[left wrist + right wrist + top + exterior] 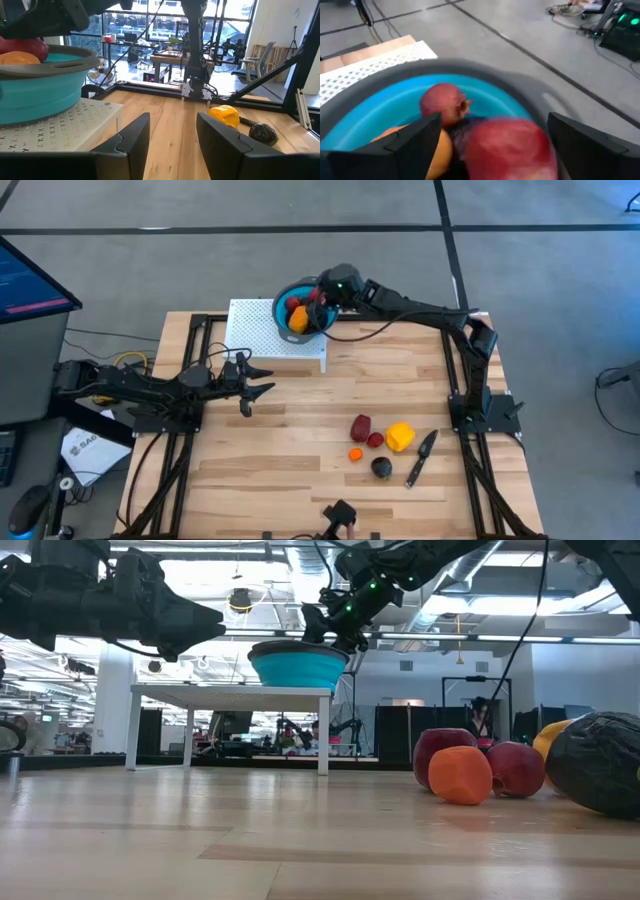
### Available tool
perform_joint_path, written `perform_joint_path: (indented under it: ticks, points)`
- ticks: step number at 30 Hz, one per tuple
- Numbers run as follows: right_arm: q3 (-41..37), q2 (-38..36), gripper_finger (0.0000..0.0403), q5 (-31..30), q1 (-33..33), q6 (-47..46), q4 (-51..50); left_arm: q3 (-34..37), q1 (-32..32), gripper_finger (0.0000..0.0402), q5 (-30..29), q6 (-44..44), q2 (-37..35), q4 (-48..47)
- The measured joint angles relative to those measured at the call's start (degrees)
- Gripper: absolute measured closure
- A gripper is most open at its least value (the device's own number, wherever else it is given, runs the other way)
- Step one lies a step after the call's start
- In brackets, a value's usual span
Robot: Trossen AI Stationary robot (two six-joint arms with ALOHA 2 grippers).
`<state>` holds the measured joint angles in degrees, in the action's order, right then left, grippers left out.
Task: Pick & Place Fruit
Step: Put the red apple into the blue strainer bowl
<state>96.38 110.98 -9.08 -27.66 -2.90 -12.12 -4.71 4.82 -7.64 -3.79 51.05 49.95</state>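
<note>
Five fruit [380, 442] lie well apart from the bowl [303, 311], over which the right gripper [492, 145], fingers wide, should drop its red piece squarely inside; left gripper [255, 392] waits partly open.

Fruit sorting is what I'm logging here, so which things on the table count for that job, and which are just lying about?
Part of the job:
red fruit between the right hand's open fingers, over the bowl
fruit in the bowl
loose fruit

Lying about:
knife
white stand
left hand, waiting
</note>
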Motion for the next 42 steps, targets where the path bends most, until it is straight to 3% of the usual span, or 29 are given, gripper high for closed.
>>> perform_joint_path:
  ticks: [8, 15, 21, 29, 31, 36, 42]
  points:
    - [-0.07, -3.07, 0.0047, -1.95, 1.67, 4.09, 7.40, 0.00, 0.00, 0.0248, 0.00, -1.23, 0.00, 0.00]
    - [-4.13, -10.86, 0.0089, -11.98, 11.02, 14.75, 3.58, 0.00, -1.48, 0.0248, 0.46, -1.34, 0.00, 0.00]
    - [-19.35, -21.25, 0.0117, -22.50, 20.15, 14.80, 1.53, 0.00, -1.97, 0.0248, 0.48, -1.01, 0.00, 0.00]
    - [-43.13, -35.89, 0.0121, -24.13, 29.19, -5.99, 1.62, 0.00, -1.97, 0.0248, 0.46, 0.53, 0.02, 0.02]
    - [-47.02, -38.38, 0.0121, -22.99, 32.14, -9.48, 1.67, 0.00, -1.97, 0.0248, 0.46, 0.53, 0.02, 0.02]
    - [-52.80, -40.92, 0.0121, -13.20, 38.19, -10.14, 1.84, 0.00, -1.97, 0.0248, 0.46, 0.53, 0.02, 0.00]
    - [-52.40, -37.69, 0.0122, 1.64, 40.76, -5.53, 0.60, 0.00, -1.87, 0.0248, 0.44, 0.53, 0.02, 0.00]
